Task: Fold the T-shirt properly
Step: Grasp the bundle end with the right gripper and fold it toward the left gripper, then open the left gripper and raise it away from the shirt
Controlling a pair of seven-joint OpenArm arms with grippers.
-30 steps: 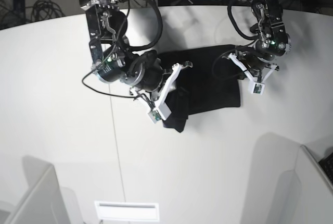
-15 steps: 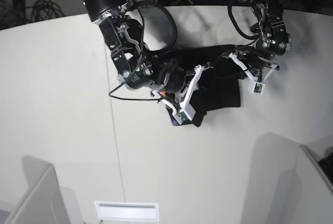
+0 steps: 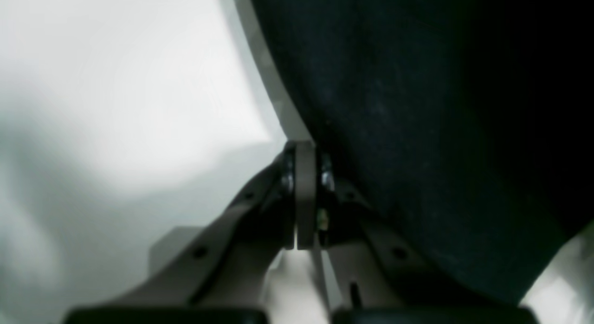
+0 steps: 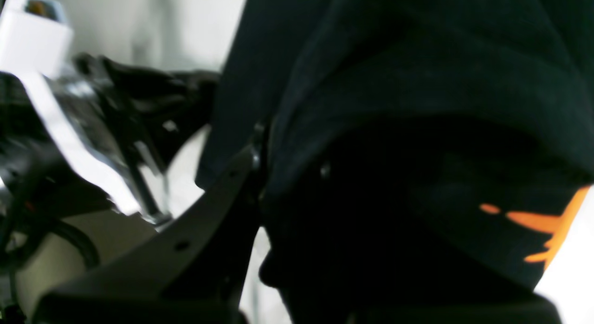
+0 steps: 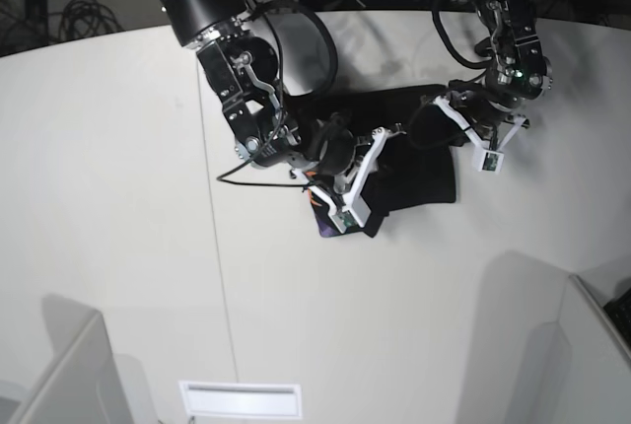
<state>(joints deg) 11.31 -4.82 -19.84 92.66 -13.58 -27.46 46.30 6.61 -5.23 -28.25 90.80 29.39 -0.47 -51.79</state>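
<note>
Risk: right claw (image 4: 260,175), clamped on T-shirt (image 5: 419,163) fold, may drag layers askew toward the right; left claw (image 3: 304,194) together, pinning nothing visible on worktop (image 5: 118,197).

The base camera looked steeply down from above onto the white table (image 5: 118,247) and both arms. Each wrist camera sat close behind its own fingers, the black T-shirt (image 3: 417,129) filling much of the right view and about half of the left. All three views shared that cloth; the right wrist view also caught the other arm.
</note>
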